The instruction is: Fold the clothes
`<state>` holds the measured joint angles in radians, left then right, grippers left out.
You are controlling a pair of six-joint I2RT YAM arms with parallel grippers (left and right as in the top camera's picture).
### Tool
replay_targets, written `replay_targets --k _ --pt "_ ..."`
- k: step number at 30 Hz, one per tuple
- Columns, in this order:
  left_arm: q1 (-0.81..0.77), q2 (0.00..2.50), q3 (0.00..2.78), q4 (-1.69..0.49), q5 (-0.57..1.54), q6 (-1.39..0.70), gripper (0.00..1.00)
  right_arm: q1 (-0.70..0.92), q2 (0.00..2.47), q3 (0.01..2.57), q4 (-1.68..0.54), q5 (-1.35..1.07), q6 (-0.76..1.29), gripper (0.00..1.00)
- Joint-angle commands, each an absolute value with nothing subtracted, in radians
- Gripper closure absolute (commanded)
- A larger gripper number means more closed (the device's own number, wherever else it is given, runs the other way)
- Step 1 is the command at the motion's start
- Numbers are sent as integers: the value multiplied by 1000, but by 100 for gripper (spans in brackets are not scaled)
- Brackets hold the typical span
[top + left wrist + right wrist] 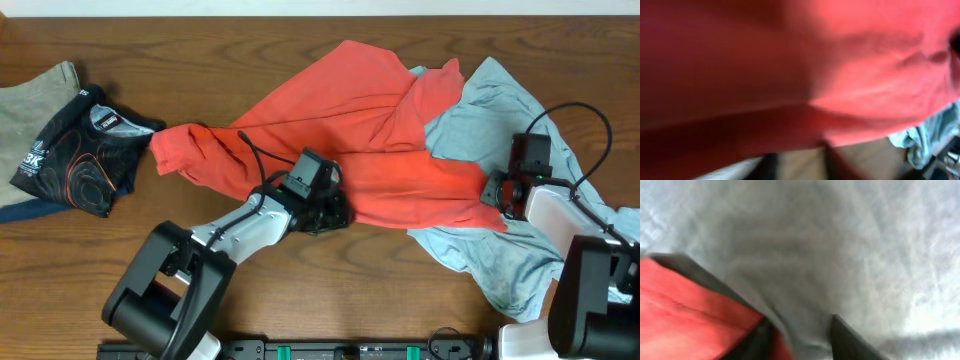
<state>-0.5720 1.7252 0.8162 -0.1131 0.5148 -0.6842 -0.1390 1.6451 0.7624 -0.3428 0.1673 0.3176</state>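
Dark wood-grain table [300, 25] is seen from overhead, with clothes spread loose across it. A red shirt [350, 110] is laid unfolded and creased across the middle, running from left of centre up to the right. Its right end is draped over a pale grey-blue garment [490, 110], which is crumpled at the right side. At the far left, a black printed garment [75, 150] is lain on a beige garment [35, 95], well apart from the right gripper.

The left gripper [328, 212] is set at the red shirt's near edge. Its wrist view is filled by blurred red cloth, and whether the jaws are closed cannot be told. The right gripper [497, 192] is placed where red cloth meets grey-blue. In its wrist view, grey-blue fabric is seen between the dark fingers [845, 335], but a firm grip cannot be confirmed.
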Motion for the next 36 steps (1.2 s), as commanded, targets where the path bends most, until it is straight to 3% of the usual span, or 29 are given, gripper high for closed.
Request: replay_targets --k 1,6,7,11,18,22,26,36 --pt "-509 1732 809 -152 474 -688 94 -154 1720 744 -364 246 321 77" --pt "-366 1731 809 -265 474 -612 94 -200 1757 744 -374 274 331 81" --pt "-330 1731 809 -283 475 -596 94 -214 1757 744 -374 273 342 78" --pt "-211 1731 809 -324 475 -555 93 -270 1756 744 -376 248 345 51" --pt "-96 1731 809 -339 445 -530 94 -318 1756 744 -380 231 344 41" --pt "-41 1731 809 -339 291 -531 94 -334 1756 744 -396 252 344 25" --pt "37 1731 811 -332 275 -532 94 -368 1756 744 -417 262 345 18" --pt "226 1731 812 -332 280 -532 94 -551 1756 744 -445 250 422 16"
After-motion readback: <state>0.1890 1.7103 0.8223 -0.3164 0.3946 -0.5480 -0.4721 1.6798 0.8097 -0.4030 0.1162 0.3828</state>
